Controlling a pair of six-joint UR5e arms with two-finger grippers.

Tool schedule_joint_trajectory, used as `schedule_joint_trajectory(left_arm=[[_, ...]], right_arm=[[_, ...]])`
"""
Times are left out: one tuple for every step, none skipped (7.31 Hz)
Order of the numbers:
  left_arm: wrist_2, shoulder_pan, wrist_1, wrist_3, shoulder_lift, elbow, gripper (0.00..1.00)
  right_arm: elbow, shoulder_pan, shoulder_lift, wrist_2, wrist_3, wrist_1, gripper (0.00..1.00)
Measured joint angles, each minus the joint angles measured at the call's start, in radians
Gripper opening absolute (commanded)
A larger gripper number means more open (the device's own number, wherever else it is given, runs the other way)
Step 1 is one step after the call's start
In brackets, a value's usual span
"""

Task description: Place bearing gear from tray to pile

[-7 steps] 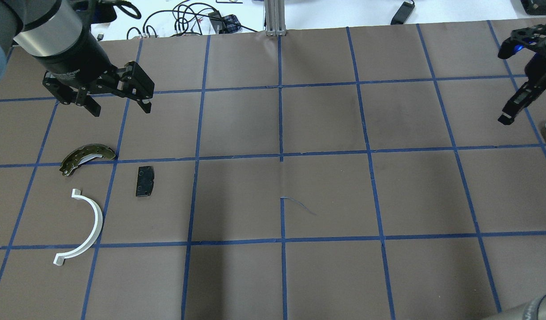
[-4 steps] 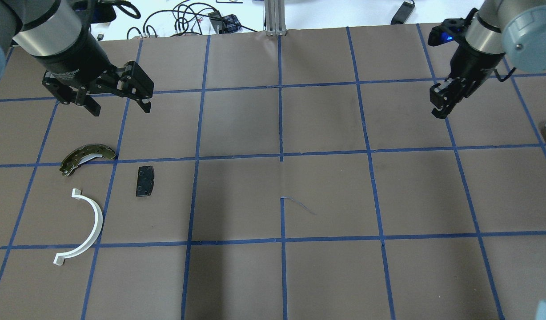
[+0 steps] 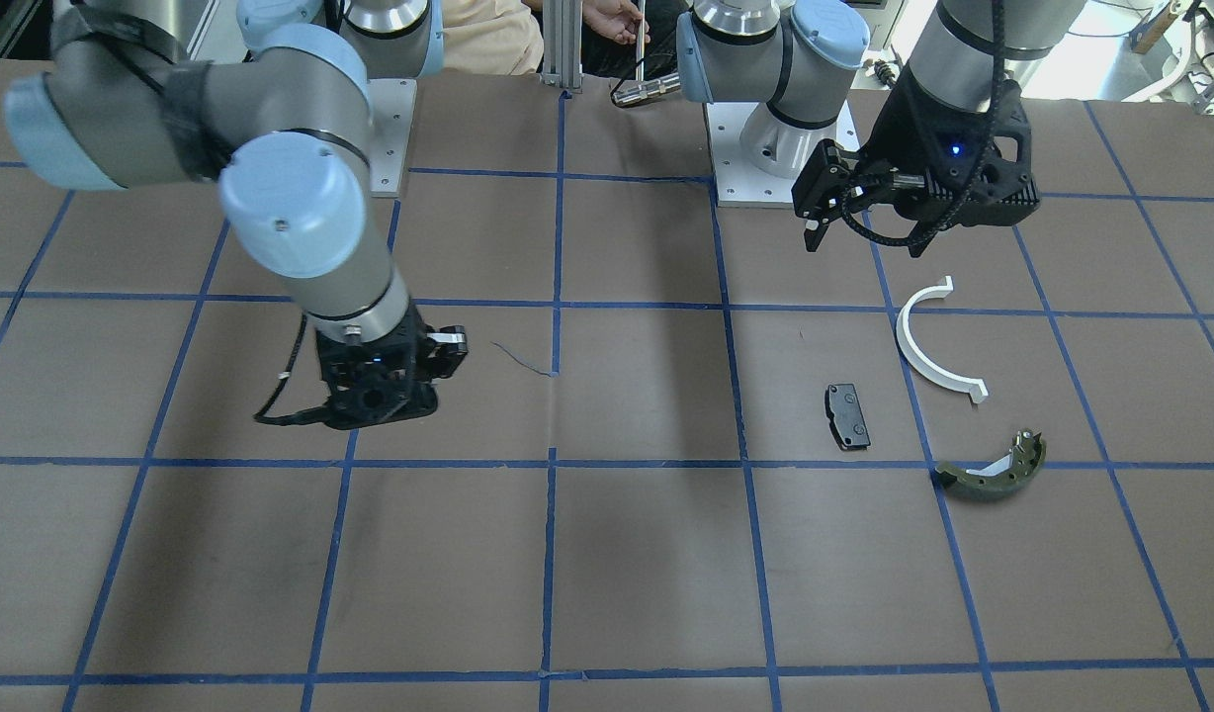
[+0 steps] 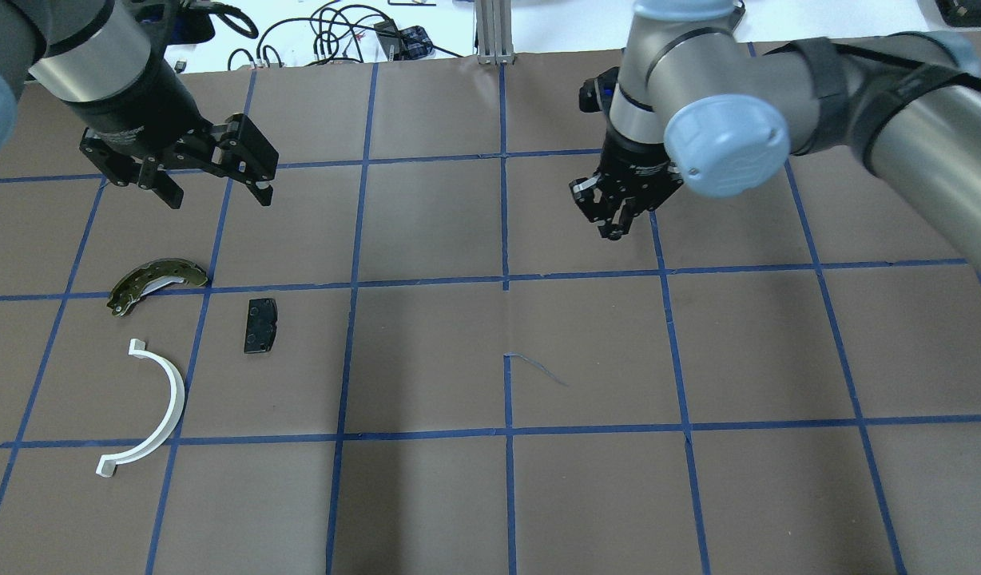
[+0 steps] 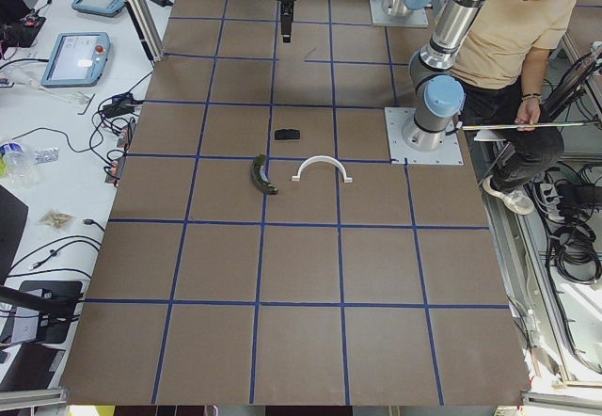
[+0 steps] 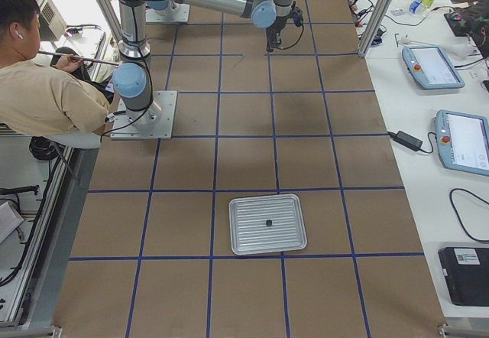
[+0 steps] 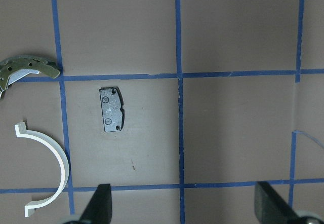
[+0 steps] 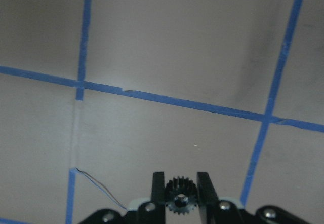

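Note:
My right gripper [image 4: 614, 228] is shut on a small black bearing gear [image 8: 178, 199], held between its fingertips above the table, right of the centre line. The pile lies at the left: an olive-green brake shoe [image 4: 156, 281], a black brake pad [image 4: 260, 325] and a white half-ring [image 4: 159, 407]. My left gripper [image 4: 215, 192] hangs open and empty above and behind the pile. The left wrist view shows the pad [image 7: 111, 109], the half-ring [image 7: 50, 158] and the shoe [image 7: 28, 69] below it. The metal tray [image 6: 244, 235] shows only in the exterior right view, with one small black part [image 6: 268, 222] in it.
The table is brown paper with a blue tape grid. A loose tape end [image 4: 538, 367] curls near the centre. Cables and devices [image 4: 339, 36] lie beyond the far edge. A seated person [image 5: 513, 49] is behind the robot bases.
My right arm has swept leftward from the table's right edge to just right of the centre line. My left arm and the pile have not moved.

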State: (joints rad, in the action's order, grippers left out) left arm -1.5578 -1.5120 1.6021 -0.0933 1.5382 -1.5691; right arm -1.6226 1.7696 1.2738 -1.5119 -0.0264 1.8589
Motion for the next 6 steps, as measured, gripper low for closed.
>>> schedule_joint_trajectory(left_arm=[[0.000,0.000,0.002,-0.004,0.001,0.000,1.00],[-0.001,0.000,0.003,-0.005,0.001,0.000,1.00],[-0.001,-0.001,0.003,-0.004,0.000,-0.001,1.00],[-0.001,-0.001,0.003,-0.004,-0.002,-0.001,1.00],[-0.001,-0.001,0.003,-0.003,-0.003,-0.001,1.00],[-0.001,-0.001,0.003,-0.003,-0.004,-0.002,1.00]], right_arm=[[-0.004,0.070,-0.032,0.002,-0.094,0.053,0.00],[-0.009,0.127,-0.064,0.004,-0.162,0.096,0.06],[-0.017,0.176,-0.101,0.006,-0.223,0.159,0.16],[-0.024,0.219,-0.140,0.005,-0.274,0.226,0.31],[-0.027,0.256,-0.178,0.005,-0.303,0.274,0.42],[-0.029,0.281,-0.204,0.006,-0.316,0.306,0.60]])
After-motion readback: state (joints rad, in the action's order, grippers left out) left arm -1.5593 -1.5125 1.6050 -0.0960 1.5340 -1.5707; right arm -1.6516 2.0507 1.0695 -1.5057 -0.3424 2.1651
